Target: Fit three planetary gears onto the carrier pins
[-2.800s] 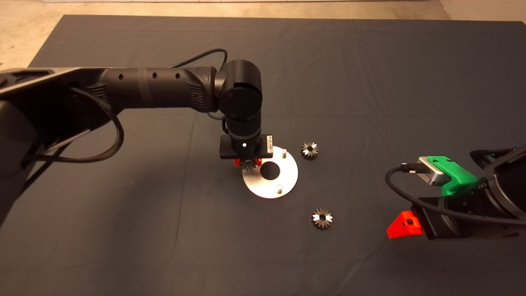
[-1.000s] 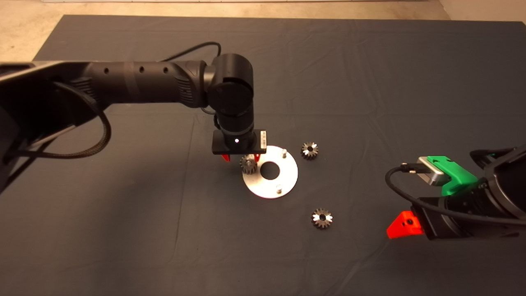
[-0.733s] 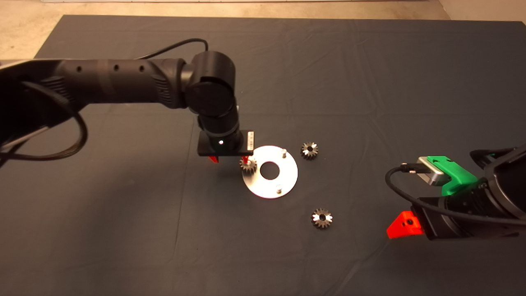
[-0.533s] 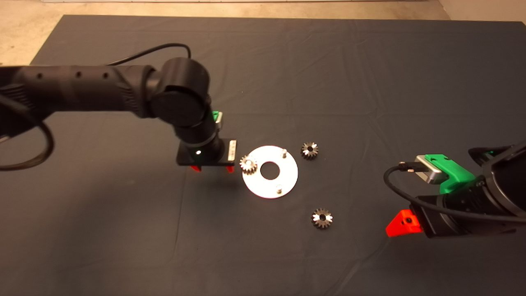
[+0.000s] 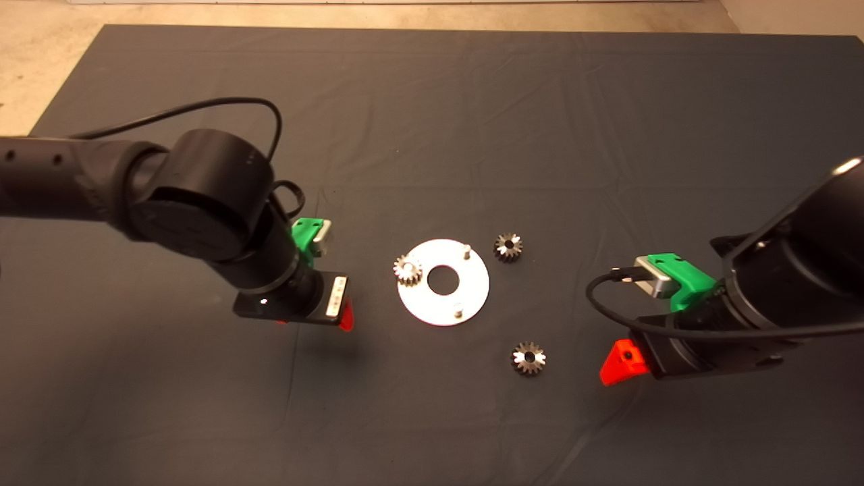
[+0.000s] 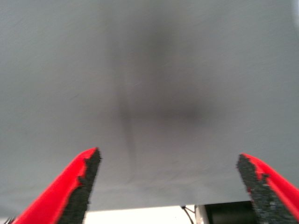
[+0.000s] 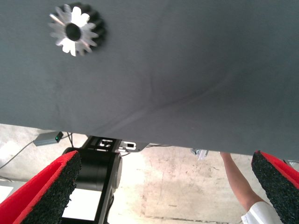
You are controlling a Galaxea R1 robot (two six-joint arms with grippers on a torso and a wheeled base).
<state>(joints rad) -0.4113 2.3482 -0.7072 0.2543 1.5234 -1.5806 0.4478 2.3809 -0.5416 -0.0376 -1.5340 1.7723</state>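
Note:
The shiny round disc (image 5: 472,287) lies mid-mat. Two carrier pins stand bare, one at the far side (image 5: 466,251) and one at the near side (image 5: 458,311). One planetary gear (image 5: 408,269) sits at the disc's left rim; the pin there is hidden under it. A second gear (image 5: 508,246) lies on the mat right of the disc. A third gear (image 5: 528,358) lies nearer, and also shows in the right wrist view (image 7: 74,30). My left gripper (image 5: 314,324) (image 6: 168,156) is open and empty over bare mat, left of the disc. My right gripper (image 5: 624,361) (image 7: 166,158) is open and empty, right of the third gear.
The dark mat (image 5: 432,418) covers the table, with bare floor (image 5: 40,40) past its far left corner. In the right wrist view a person's arm (image 7: 236,182) and the robot's base (image 7: 96,170) show beyond the mat's edge.
My left gripper let go of the gear at the disc's left rim and drew back to the left and nearer. My right arm has moved left toward the near gear.

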